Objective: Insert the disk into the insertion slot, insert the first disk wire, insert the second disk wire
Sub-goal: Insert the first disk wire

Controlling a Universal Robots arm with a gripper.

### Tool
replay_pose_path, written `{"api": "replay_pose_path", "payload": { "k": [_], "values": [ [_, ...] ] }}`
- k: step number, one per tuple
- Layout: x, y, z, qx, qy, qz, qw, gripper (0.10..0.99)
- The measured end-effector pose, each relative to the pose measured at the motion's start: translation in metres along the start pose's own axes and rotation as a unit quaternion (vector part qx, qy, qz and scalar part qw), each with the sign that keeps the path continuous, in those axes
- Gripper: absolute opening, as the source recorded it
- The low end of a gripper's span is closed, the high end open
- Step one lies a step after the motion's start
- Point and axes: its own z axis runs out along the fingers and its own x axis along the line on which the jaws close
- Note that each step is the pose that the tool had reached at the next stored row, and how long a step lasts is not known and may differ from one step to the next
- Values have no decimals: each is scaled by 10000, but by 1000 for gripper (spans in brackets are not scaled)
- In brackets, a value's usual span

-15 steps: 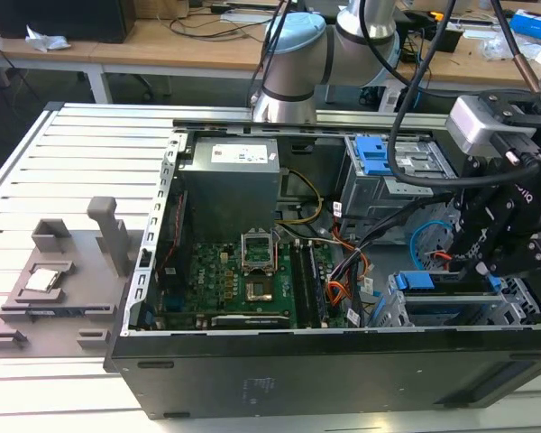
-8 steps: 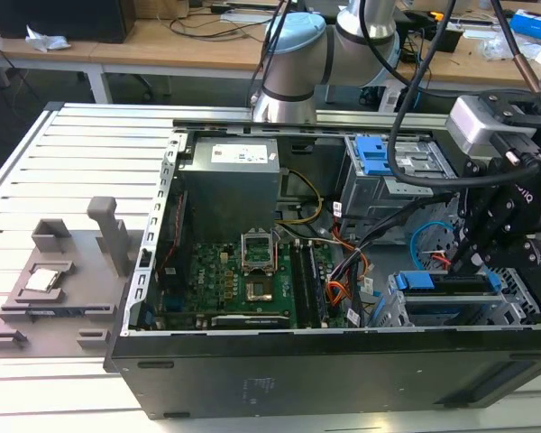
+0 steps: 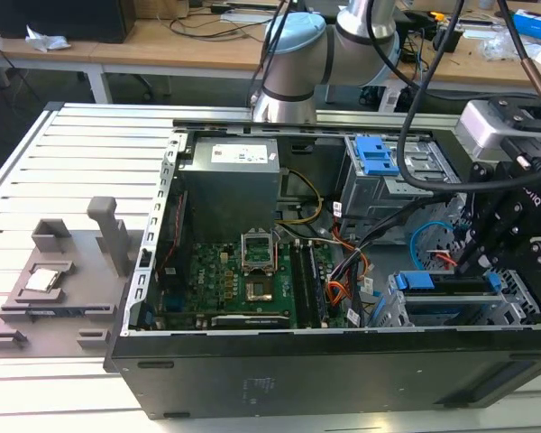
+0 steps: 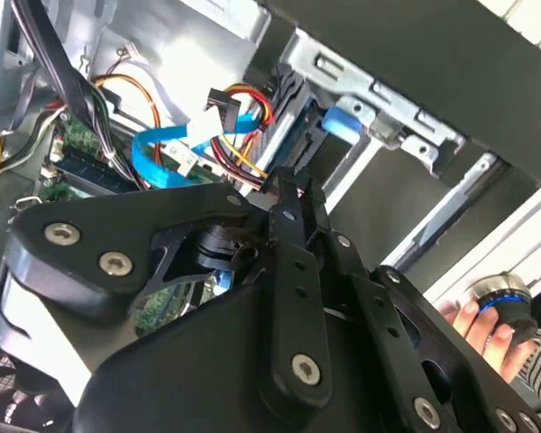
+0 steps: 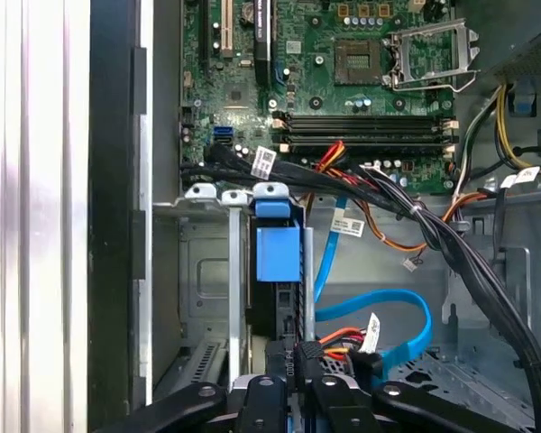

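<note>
Disk (image 5: 277, 257), in its blue carrier, sits in the insertion slot (image 5: 203, 271). The gripper (image 5: 299, 359) has its fingers pinched together on the first disk wire (image 5: 329, 336), holding its dark plug at the disk's rear edge. The arm reaches down into the computer case (image 3: 252, 379) at the exterior view's right.

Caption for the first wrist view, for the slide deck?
Close-up: gripper at the end of the disk, which sits in the insertion slot; light-blue second disk wire loops alongside.
</note>
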Motion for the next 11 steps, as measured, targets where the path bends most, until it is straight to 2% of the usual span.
{"api": "replay_pose_path", "payload": {
  "k": [3,11],
  "values": [
    [-11,-28,19,-2,0,0,10000,173],
    [-1,-41,81,-2,2,-1,10000,173]
  ]
}}
